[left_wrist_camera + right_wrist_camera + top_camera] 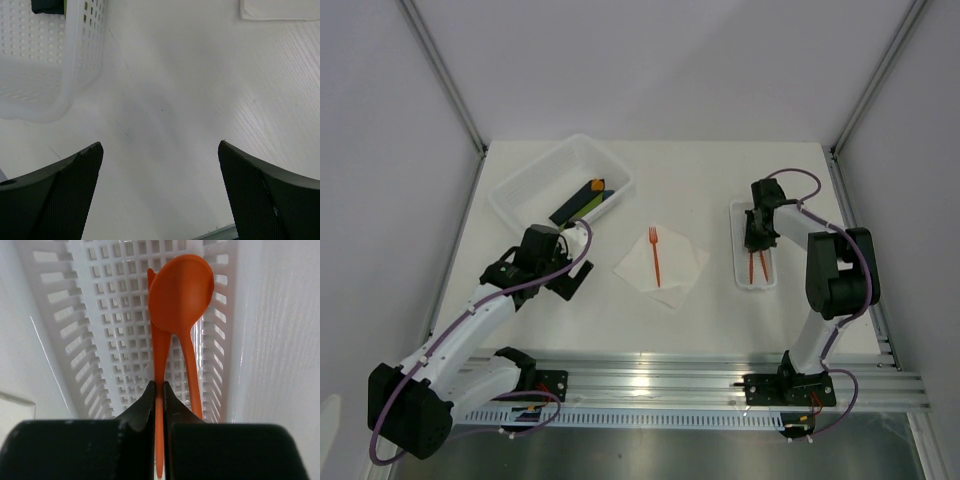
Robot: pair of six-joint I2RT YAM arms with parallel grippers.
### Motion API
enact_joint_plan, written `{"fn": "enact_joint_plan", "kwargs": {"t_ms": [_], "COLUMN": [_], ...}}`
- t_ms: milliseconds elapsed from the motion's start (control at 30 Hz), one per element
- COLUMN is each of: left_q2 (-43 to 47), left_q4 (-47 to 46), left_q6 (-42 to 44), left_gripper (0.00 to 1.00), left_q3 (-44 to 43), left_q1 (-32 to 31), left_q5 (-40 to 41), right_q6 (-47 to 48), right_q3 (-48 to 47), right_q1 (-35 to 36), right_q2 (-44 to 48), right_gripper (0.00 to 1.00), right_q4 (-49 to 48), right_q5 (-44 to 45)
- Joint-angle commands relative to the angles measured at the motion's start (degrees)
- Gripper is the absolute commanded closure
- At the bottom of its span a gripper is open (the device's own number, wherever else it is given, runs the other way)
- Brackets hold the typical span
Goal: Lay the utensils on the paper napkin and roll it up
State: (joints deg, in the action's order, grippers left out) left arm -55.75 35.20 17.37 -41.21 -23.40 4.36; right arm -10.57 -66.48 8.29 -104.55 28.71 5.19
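Your R tool [159,386] is pinched tight on a thin orange handle [160,355] beside the spoon [181,285] in the ribbed tray [90,315], centre-right. L tool [160,150] gapes wide, empty, over bare counter [175,100]. The fork [656,256] lies on the napkin [685,262], mid-frame.

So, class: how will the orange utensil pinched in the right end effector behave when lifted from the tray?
Likely light and fairly stiff: the orange utensil looks like thin plastic. Held by its slim handle, it may pivot in the right end effector. The spoon overlapping it may get nudged.
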Motion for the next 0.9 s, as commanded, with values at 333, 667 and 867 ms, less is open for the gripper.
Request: {"fn": "enact_joint_plan", "kwargs": {"t_ms": [333,667,867], "left_q2": [0.4,0.3,1.3], "left_q4": [-1.1,-1.2,-1.3], "left_q6": [-1.0,-1.0,-0.9], "left_gripper": [0.01,0.01,0.00], "left_q3": [0.1,0.2,0.6], "left_q1": [-0.1,-0.1,-0.1], "left_q5": [-1.1,-0.9,-1.4], "right_q6": [0.2,-19.9,-19.8], "right_q3": [-5.6,-6.1,-17.8], "right_q1": [4.6,31.2,34.8], "right_q2": [14.2,10.5,-6.1], "right_gripper": [1.00,1.00,1.00], "right_q4": [2.4,-9.9,-4.2], "right_q5": [5.4,8.7,9.6]}}
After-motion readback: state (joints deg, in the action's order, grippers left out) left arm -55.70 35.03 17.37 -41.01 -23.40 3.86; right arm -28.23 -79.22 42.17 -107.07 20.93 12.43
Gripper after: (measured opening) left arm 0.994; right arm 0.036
